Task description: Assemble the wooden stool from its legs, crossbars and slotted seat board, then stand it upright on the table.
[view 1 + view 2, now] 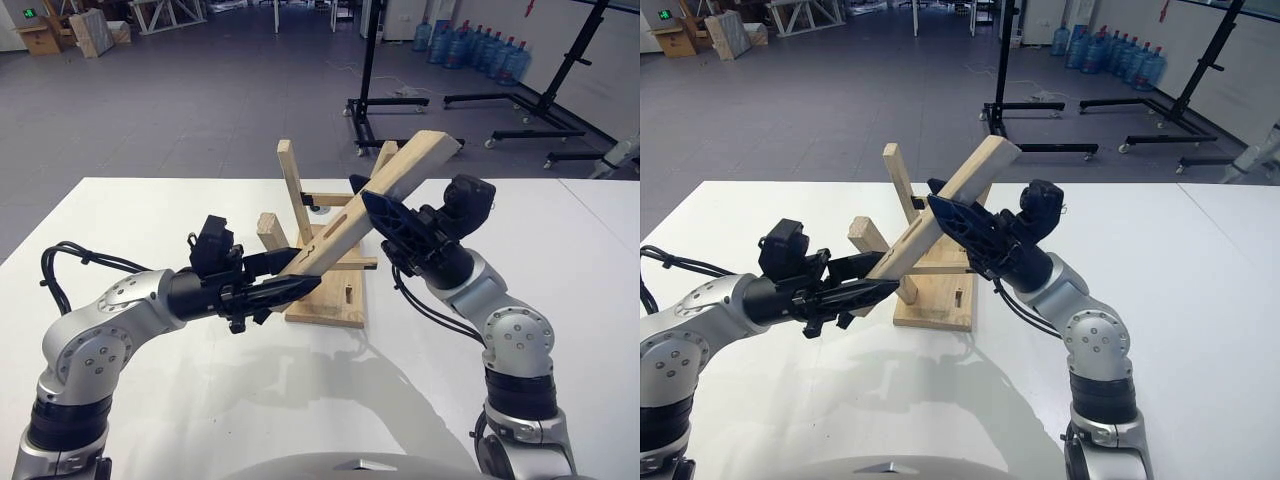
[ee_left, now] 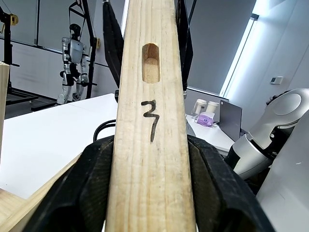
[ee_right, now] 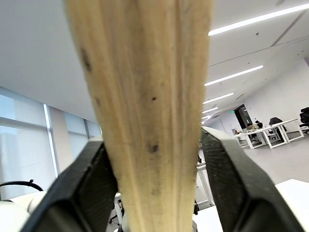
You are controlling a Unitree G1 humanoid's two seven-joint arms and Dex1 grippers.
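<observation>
A long wooden leg (image 1: 400,175) slants from low on the left to high on the right above the table. My left gripper (image 1: 298,271) is shut on its lower end, and my right gripper (image 1: 376,207) is closing on its middle. In the left wrist view the leg (image 2: 152,125) shows a slot and a handwritten mark between the black fingers (image 2: 89,193). The right wrist view has the leg (image 3: 149,121) between the fingers (image 3: 231,188). Beneath lies the slotted seat board (image 1: 335,305), flat on the table, with an upright leg (image 1: 295,190), a shorter post (image 1: 270,230) and a crossbar (image 1: 330,198) fitted.
The white table (image 1: 150,220) has free room left, right and in front of the board. Beyond its far edge stand black wheeled frames (image 1: 400,105) on the grey floor, with water bottles (image 1: 480,45) farther back.
</observation>
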